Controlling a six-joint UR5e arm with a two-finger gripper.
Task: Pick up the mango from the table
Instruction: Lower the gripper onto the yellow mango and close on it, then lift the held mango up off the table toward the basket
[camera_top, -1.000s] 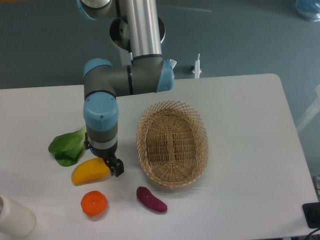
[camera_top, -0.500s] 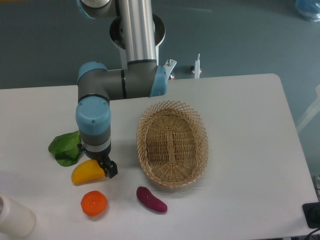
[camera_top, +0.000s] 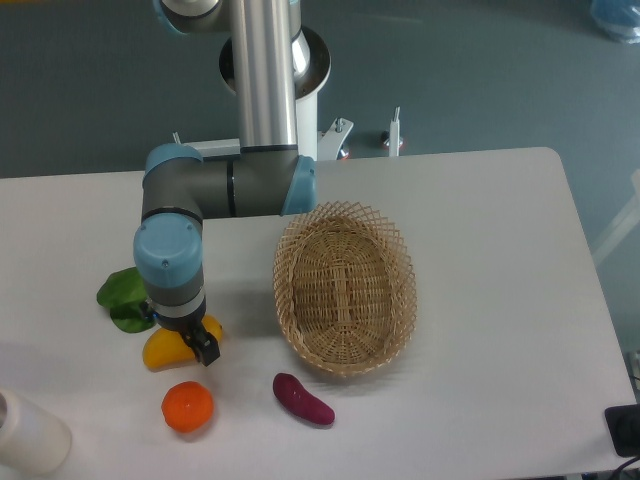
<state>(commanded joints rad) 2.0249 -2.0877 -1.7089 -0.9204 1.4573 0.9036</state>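
- The mango (camera_top: 163, 348) lay on the table (camera_top: 500, 300) near its front-left part, just in front of the green leafy vegetable (camera_top: 122, 298) and just behind the round orange (camera_top: 188, 407).
- Your gripper (camera_top: 190, 340) was down over the mango, with the wrist covering the middle of the fruit; yellow showed on both sides of it.
- Only one dark finger (camera_top: 207, 347) could be made out, low on the right of the fruit. You could not tell from this view how wide the jaws stood, or whether they had closed on the mango.
- The mango appeared to be resting on the tabletop, so the lift looked not yet done.
- Judged from this, you were at the grasp step: the descent was over or nearly so, and closing and lifting remained.
- The next move called for a confirmed, centred grip across the narrow width of the fruit, then a straight rise.
- The skin looked smooth and the shape rounded, so an off-centre pinch could let it roll or squirt out.
- The leafy vegetable sat very near the far side, and a finger could catch a leaf.
- The wicker basket (camera_top: 345, 287) and the purple sweet potato (camera_top: 303, 399) lay well apart to the right and were unlikely to interfere.
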